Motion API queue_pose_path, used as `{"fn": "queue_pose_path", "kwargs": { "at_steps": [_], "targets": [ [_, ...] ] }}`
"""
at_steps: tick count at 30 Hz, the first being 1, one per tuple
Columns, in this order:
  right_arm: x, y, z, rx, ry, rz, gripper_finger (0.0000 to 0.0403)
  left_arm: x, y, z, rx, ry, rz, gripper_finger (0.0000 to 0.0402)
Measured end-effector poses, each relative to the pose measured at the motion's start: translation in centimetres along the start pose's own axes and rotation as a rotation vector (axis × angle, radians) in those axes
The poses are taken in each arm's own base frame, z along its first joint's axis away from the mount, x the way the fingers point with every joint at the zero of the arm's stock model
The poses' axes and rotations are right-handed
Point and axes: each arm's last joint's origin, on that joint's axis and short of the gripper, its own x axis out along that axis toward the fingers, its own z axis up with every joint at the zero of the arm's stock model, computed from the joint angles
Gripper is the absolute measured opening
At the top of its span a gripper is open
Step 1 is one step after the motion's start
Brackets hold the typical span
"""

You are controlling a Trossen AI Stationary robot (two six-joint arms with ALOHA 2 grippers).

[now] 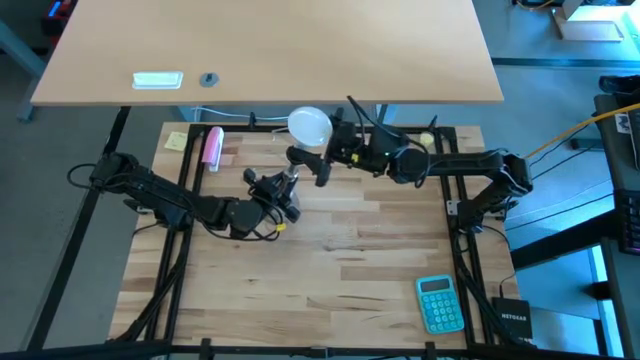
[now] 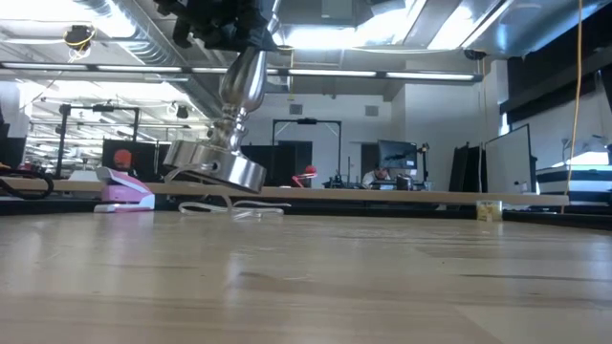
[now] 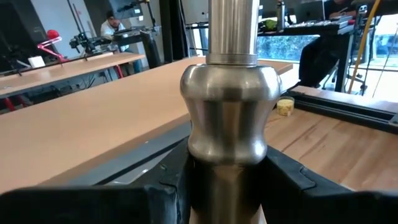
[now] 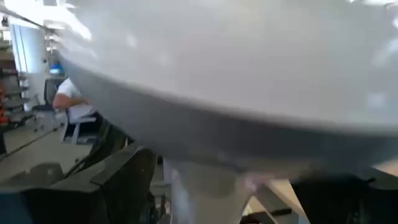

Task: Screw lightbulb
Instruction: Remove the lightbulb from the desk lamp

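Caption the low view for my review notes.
Left claw holds the metal socket stand tilted, its base edge just above the wooden table.

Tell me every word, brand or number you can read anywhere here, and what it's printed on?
"NETGEAR": faint white lettering on the small black box at the table's near right corner, barely legible.
Teal calculator: key markings too small to read.
White tag on the far desk: blurred, unreadable.
Nothing else legible.

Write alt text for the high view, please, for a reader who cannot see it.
Over a wooden table, the right gripper holds a white lightbulb while the left gripper clamps a metal socket stand. A teal calculator lies nearby.
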Motion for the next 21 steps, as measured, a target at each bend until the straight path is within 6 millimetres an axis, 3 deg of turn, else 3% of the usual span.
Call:
{"fn": "queue_pose_path", "kwargs": {
  "at_steps": [5, 7, 10, 16, 19, 21],
  "targets": [
    [0.2, 0.0, 0.3, -0.002, -0.012, 0.002, 0.0314, 0.0, 0.0, 0.0, 0.004, 0.002, -0.001, 0.0122],
    [0.2, 0.0, 0.3, -0.002, -0.005, 0.002, 0.0268, -0.1, -0.1, -0.1, 0.005, 0.002, -0.004, 0.0122],
    [0.0, 0.1, 0.3, 0.0, 0.023, 0.012, 0.0167, -0.3, -0.2, 0.0, 0.027, -0.001, -0.011, 0.0122],
    [-1.1, 0.4, 1.2, -0.006, 0.075, 0.166, 0.016, -0.8, -0.5, 0.2, 0.07, -0.009, -0.079, 0.0122],
    [-1.8, 0.8, 1.9, 0.012, 0.09, 0.339, 0.0159, -1.0, -0.8, 0.5, 0.049, -0.018, -0.237, 0.0122],
    [-2.5, 1.1, 2.5, 0.036, 0.104, 0.492, 0.0159, -1.1, -1.0, 0.8, 0.04, -0.027, -0.43, 0.0122]
  ]
}}
